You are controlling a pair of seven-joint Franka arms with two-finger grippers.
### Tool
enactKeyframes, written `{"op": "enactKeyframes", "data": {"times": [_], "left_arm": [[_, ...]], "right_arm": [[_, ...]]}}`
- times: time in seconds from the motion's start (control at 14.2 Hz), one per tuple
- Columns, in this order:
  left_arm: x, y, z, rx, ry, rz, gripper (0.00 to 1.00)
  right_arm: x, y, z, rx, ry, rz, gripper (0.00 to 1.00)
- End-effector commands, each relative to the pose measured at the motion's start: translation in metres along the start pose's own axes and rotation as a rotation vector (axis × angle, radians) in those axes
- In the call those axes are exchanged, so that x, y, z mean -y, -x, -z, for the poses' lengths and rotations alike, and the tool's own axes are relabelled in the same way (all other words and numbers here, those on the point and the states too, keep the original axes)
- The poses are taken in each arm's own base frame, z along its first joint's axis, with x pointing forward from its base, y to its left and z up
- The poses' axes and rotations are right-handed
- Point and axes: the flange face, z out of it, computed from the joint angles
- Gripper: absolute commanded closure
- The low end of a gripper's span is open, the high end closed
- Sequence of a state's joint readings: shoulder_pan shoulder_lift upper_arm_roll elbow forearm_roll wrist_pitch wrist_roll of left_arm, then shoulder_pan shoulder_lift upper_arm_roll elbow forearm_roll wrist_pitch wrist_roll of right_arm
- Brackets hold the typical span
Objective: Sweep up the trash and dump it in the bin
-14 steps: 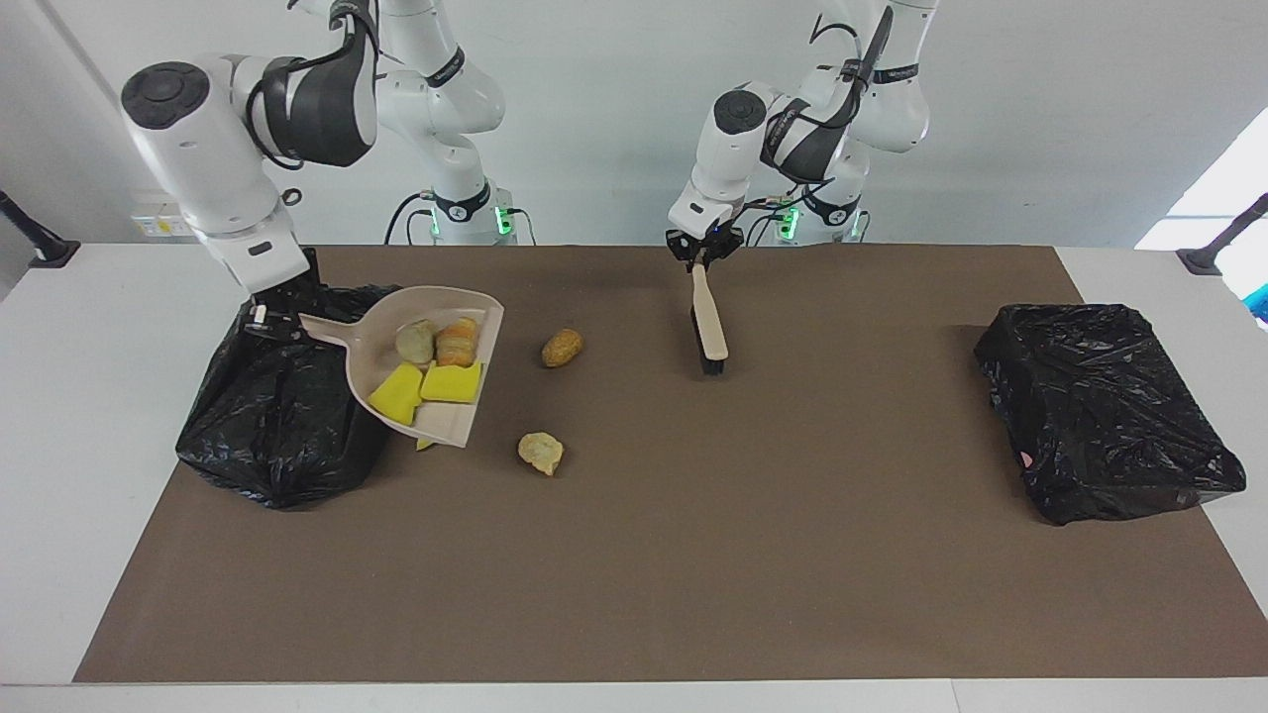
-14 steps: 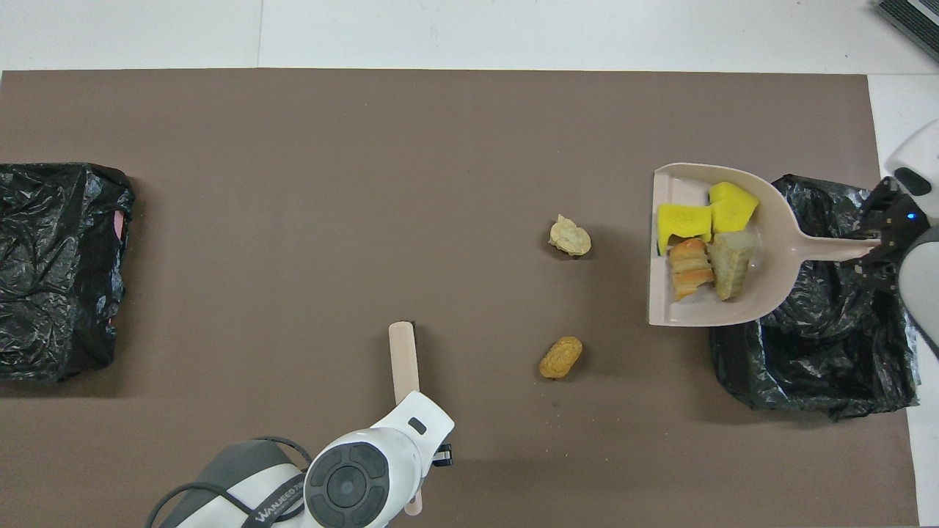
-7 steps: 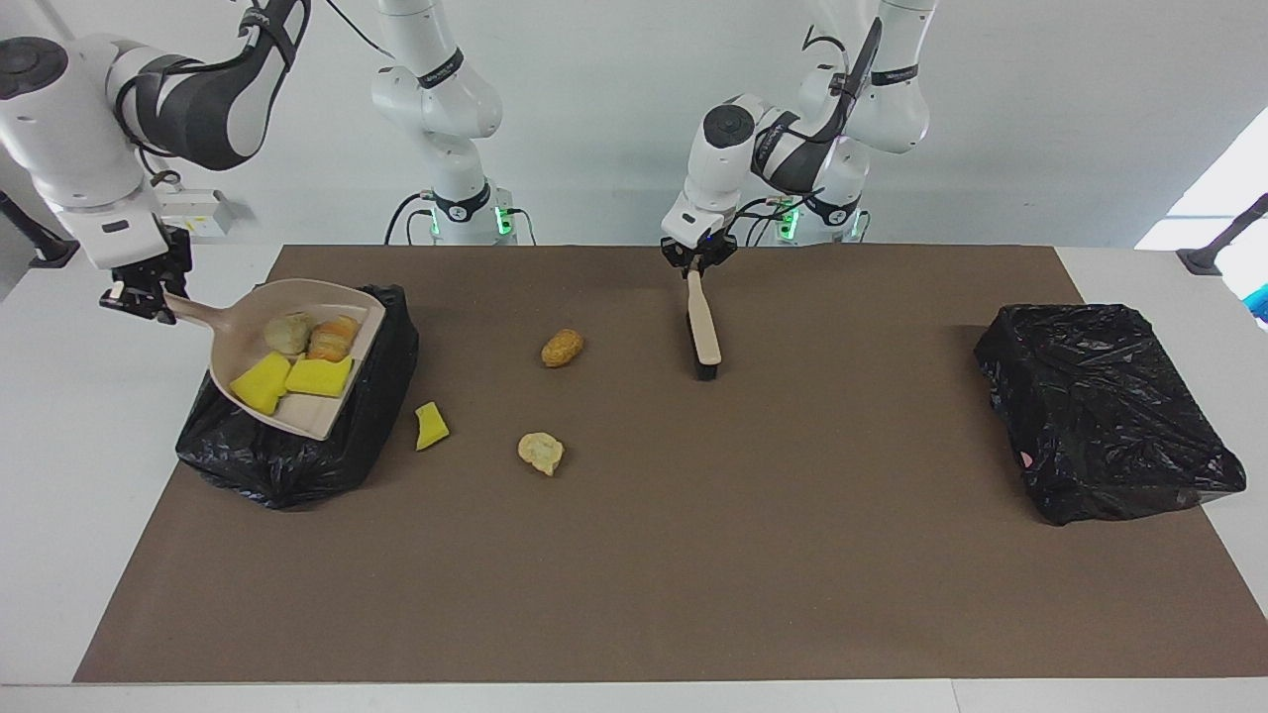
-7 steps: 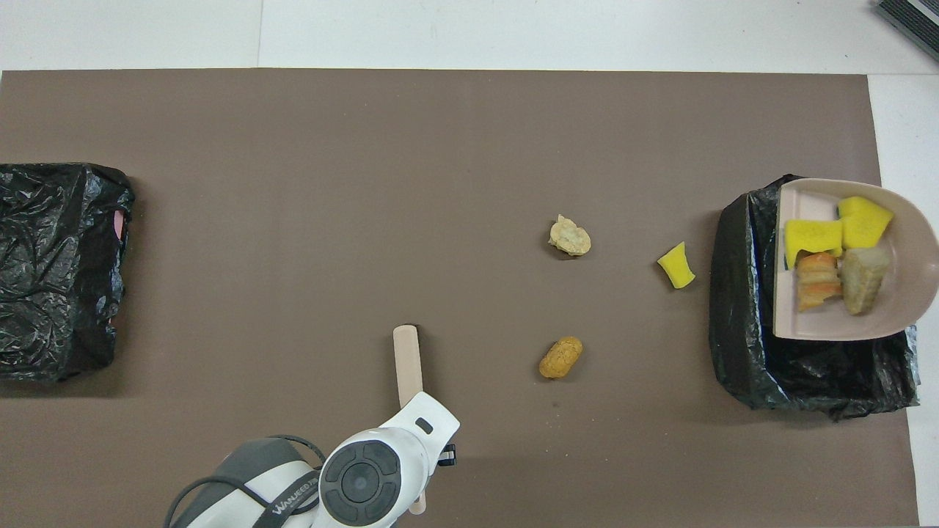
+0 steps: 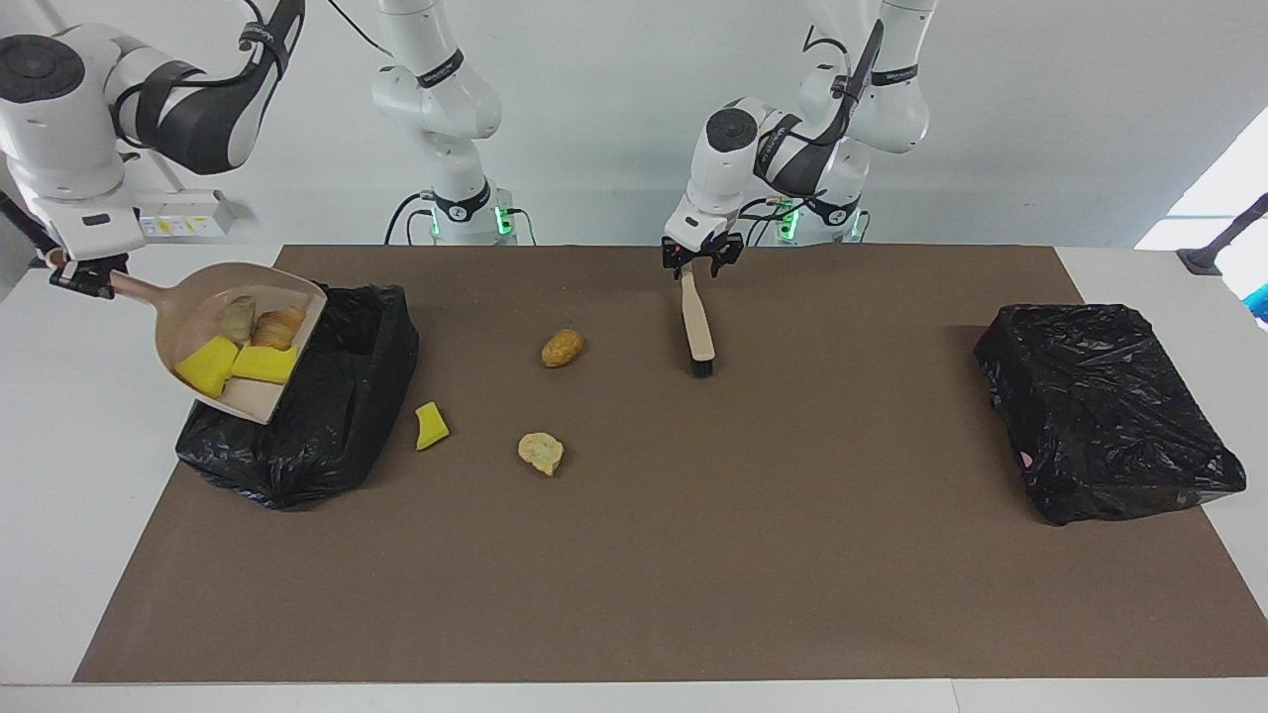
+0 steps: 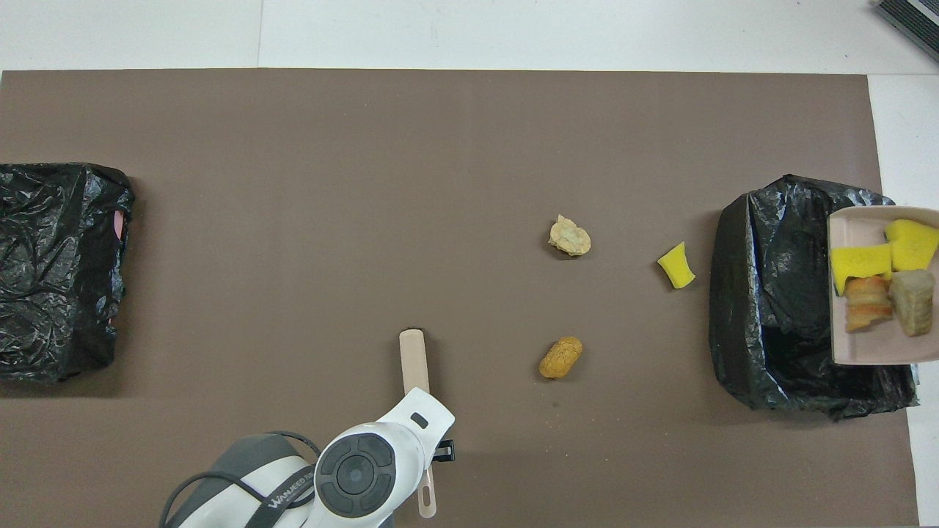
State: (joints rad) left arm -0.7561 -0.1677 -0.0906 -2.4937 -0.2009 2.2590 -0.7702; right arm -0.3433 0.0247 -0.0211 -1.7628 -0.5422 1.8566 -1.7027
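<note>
Dustpan grip: right gripper (image 5: 84, 281) clamps the dustpan (image 5: 243, 342) handle, pan raised over the bin (image 5: 327, 416) at the right arm's end
Load: two sponge chunks (image 5: 238, 364) and two bread lumps (image 5: 263, 325) sit near the pan's lip; a hasty tilt may spill them past the bin's rim
Brush: left gripper (image 5: 701, 255) at the brush (image 5: 698, 322) handle, grip unclear; the brush could topple
Strays: yellow scrap (image 5: 430, 426), pale lump (image 5: 541, 452) and brown lump (image 5: 562, 348) lie on the mat, unswept
</note>
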Motion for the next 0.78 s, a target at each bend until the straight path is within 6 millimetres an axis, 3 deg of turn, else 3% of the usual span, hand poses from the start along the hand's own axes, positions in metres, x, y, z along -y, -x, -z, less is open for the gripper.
{"op": "enactKeyframes", "data": {"times": [0.0, 0.28, 0.42, 0.71], "left_arm": [[0.013, -0.017, 0.0, 0.017, -0.015, 0.043, 0.0], [0.042, -0.067, 0.032, -0.009, 0.032, 0.11, 0.0], [0.068, -0.091, 0.043, -0.012, 0.043, 0.132, 0.0], [0.12, -0.125, 0.062, -0.01, 0.057, 0.129, 0.0]], "right_arm": [[0.001, -0.019, 0.024, 0.094, 0.025, 0.008, 1.0], [0.001, -0.041, 0.046, 0.208, 0.014, -0.069, 1.0], [0.002, -0.056, 0.055, 0.247, 0.015, -0.083, 1.0], [0.015, -0.065, 0.057, 0.306, 0.02, -0.053, 1.0]]}}
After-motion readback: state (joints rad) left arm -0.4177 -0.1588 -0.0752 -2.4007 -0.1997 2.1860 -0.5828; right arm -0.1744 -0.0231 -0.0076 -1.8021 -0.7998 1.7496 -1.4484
